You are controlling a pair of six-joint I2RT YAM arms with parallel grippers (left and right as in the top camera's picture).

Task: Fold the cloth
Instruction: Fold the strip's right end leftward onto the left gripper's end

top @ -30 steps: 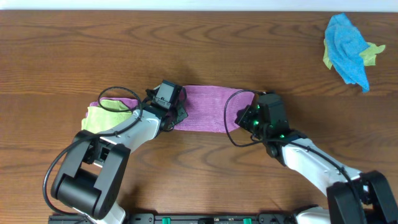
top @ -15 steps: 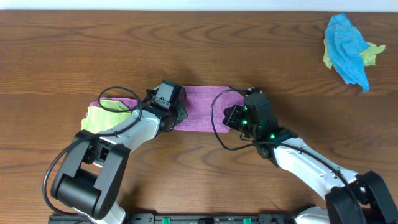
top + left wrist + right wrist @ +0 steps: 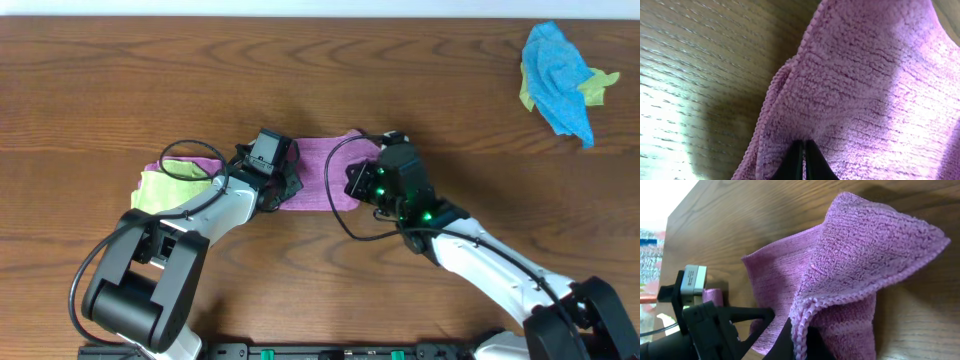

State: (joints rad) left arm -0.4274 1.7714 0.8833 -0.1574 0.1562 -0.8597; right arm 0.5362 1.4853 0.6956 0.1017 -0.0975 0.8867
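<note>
A purple cloth (image 3: 322, 170) lies on the wooden table at the middle. My left gripper (image 3: 285, 186) is shut and presses on its left end; the left wrist view shows the shut fingertips (image 3: 804, 150) on the purple cloth (image 3: 865, 85). My right gripper (image 3: 356, 186) is shut on the cloth's right edge and holds it lifted and doubled over toward the left. In the right wrist view the fingers (image 3: 799, 340) pinch the cloth's hem (image 3: 860, 255), with the left gripper (image 3: 755, 315) just beyond.
A folded lime-green cloth on a purple one (image 3: 165, 185) lies at the left, by the left arm. A crumpled blue and yellow cloth pile (image 3: 562, 82) sits at the far right. Cables loop near both wrists.
My right gripper has carried the cloth's right edge leftward toward the left gripper, so the cloth's visible length has shortened. The left arm has stayed still.
</note>
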